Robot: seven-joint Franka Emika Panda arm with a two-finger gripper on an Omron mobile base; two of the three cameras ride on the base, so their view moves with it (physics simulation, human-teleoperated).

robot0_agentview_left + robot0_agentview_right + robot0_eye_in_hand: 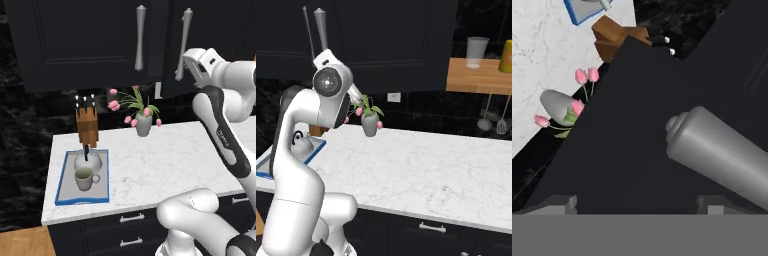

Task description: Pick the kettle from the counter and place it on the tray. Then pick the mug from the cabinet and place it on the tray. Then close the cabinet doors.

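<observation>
our gripper [637,202] stands with its jaws spread wide and nothing between them, raised close to the right cabinet door [215,40]. in the hand view the lower end of that door's silver bar handle [722,152] looms large just ahead of the fingertips, slightly to one side, and we cannot tell whether anything touches it. from the left base view we see our arm [222,130] rising from the lower right, elbow bent, the wrist lifted to the level of the handle's [183,42] lower end; the fingers themselves are hidden behind the white wrist housing.

on the counter [165,160] the tray [62,185] sits near the left end, and on it we see the kettle [88,161] with the mug [85,178] just in front of it, close enough that we cannot say if they touch. behind the tray stands a wooden knife block [87,125]; a grey vase with pink tulips [143,122] stands farther right.

the left cabinet door [85,40] looks shut. the right one appears tilted out a little, though its upper part is cut off. in the right base view our arm hides most of the tray [316,147].
</observation>
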